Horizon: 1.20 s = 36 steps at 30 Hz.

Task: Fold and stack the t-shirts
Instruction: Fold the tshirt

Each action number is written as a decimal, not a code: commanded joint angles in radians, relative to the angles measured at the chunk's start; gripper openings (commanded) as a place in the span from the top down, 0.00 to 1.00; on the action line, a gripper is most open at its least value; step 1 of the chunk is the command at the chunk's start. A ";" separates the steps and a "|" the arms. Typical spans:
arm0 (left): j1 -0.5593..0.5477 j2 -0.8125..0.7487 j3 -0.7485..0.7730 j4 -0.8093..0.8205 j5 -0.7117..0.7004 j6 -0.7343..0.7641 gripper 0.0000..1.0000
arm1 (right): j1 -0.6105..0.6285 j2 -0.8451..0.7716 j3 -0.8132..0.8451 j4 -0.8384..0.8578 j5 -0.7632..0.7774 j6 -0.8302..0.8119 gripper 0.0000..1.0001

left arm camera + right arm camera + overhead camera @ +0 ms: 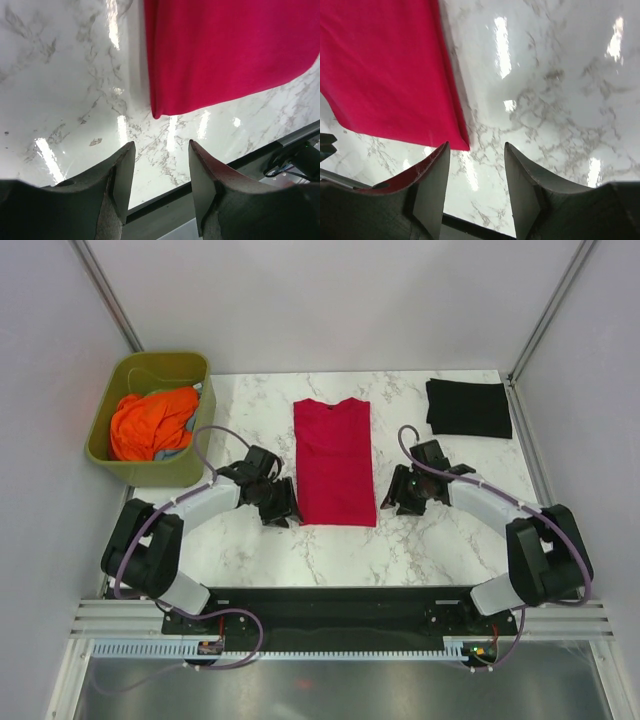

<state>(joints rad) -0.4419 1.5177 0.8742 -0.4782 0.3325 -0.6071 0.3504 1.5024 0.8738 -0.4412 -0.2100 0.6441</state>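
Note:
A crimson red t-shirt (pixel 335 462) lies flat on the marble table as a long narrow rectangle with its sleeves folded in, collar at the far end. A black t-shirt (pixel 468 408) sits folded at the back right. My left gripper (pixel 283 506) hovers open beside the red shirt's near left corner (pixel 159 111), with nothing between its fingers (pixel 124 177). On the other side my right gripper (pixel 393 502) stands open by the near right corner (pixel 462 142), also holding nothing. Both sets of jaws are apart from the cloth.
An olive-green tub (pixel 112 445) at the back left holds orange and grey cloth (pixel 150 422). The table's dark front rail (pixel 340 602) runs along its near edge. White walls and metal posts enclose the table.

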 commanded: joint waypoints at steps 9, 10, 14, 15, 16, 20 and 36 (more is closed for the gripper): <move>-0.050 -0.001 -0.146 0.230 -0.024 -0.164 0.46 | 0.076 -0.160 -0.277 0.329 -0.046 0.236 0.43; -0.052 0.005 -0.144 0.230 -0.032 -0.164 0.47 | 0.085 -0.150 -0.277 0.350 -0.042 0.241 0.43; -0.050 0.044 -0.133 0.227 -0.081 -0.158 0.51 | 0.133 -0.119 -0.292 0.386 -0.009 0.256 0.44; -0.052 0.047 -0.135 0.225 -0.088 -0.157 0.52 | 0.137 -0.110 -0.295 0.391 -0.002 0.259 0.44; -0.050 0.048 -0.135 0.225 -0.098 -0.155 0.55 | 0.139 -0.105 -0.302 0.401 0.004 0.259 0.44; -0.050 0.062 -0.124 0.214 -0.124 -0.135 0.63 | 0.148 -0.091 -0.343 0.429 0.034 0.267 0.44; -0.052 0.043 -0.099 0.153 -0.171 -0.071 0.98 | 0.156 -0.097 -0.386 0.452 0.093 0.212 1.00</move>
<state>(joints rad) -0.4934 1.5841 0.7723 -0.2920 0.2295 -0.7341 0.5003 1.4143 0.5064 0.0345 -0.1627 0.8890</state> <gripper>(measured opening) 0.030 0.009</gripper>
